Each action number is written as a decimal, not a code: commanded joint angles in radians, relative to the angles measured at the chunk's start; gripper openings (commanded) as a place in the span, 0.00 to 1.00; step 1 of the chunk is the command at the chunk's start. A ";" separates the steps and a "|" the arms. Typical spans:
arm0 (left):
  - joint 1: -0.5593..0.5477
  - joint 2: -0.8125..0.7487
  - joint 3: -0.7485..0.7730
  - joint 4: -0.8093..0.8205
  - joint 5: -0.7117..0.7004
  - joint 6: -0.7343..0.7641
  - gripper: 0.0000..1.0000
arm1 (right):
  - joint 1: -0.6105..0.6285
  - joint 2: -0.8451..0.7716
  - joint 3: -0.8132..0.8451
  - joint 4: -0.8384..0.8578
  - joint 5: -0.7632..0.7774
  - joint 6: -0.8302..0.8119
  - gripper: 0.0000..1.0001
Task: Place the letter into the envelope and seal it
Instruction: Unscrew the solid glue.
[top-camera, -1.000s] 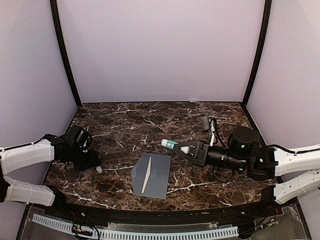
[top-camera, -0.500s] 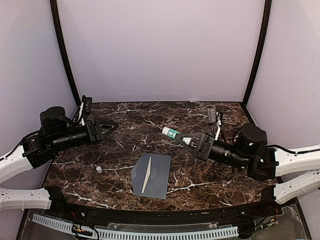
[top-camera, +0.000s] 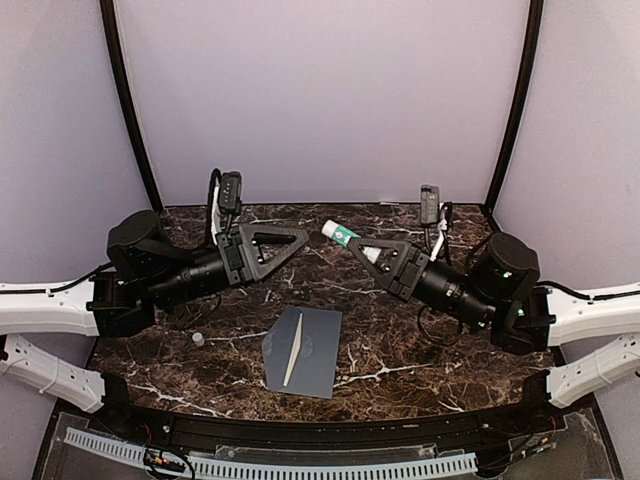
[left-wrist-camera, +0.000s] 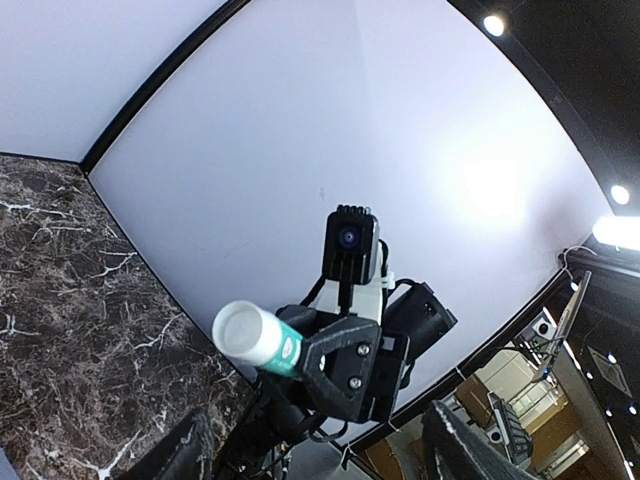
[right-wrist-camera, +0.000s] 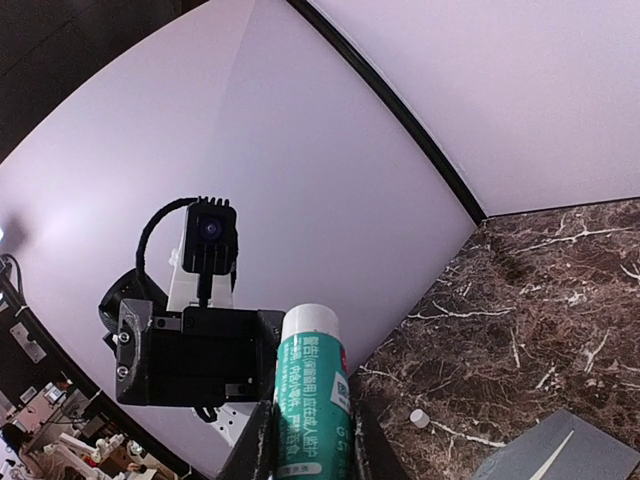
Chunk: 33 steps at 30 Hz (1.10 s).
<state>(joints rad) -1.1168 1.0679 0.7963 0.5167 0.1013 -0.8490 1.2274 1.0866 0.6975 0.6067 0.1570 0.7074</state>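
We are lifting both arms up off the bench (top-camera: 380, 372). A second ago our left end effector (top-camera: 298, 238) was down low at the left side, close to the little white cap (top-camera: 198, 339). Now it is hanging high in the air and pointing right. Its fingers are standing wide apart with nothing between them. The cap is lying alone on the bench, left of the envelope (top-camera: 312, 352).

Our right end effector (top-camera: 365, 252) is gripping the green and white glue stick (top-camera: 341, 234) tight. It is carrying the stick up. The stick's white end is pointing at the left end effector. The two are facing each other, near but not touching.

We are thinking this means the glue is being made ready for sealing. We are only guessing that the left end effector is coming to help with the stick.

The envelope is lying flat on the bench, in the middle and toward the near edge. It is sitting well below both end effectors, between them, and neither is touching it. A thin cream strip is showing on it. We are guessing that is the edge of the letter (top-camera: 292, 357), tucked inside. We cannot tell if the flap is shut yet.
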 joint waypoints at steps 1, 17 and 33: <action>-0.020 0.077 0.082 0.069 -0.035 -0.059 0.71 | 0.014 0.023 0.052 0.039 0.016 -0.034 0.00; -0.026 0.204 0.179 0.000 -0.054 -0.167 0.69 | 0.021 0.053 0.064 0.031 -0.018 -0.059 0.00; -0.026 0.213 0.173 -0.008 -0.074 -0.206 0.11 | 0.021 0.045 0.077 -0.065 -0.008 -0.075 0.05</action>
<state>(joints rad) -1.1374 1.3067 0.9745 0.5125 0.0433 -1.0859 1.2427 1.1435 0.7483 0.5842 0.1394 0.6437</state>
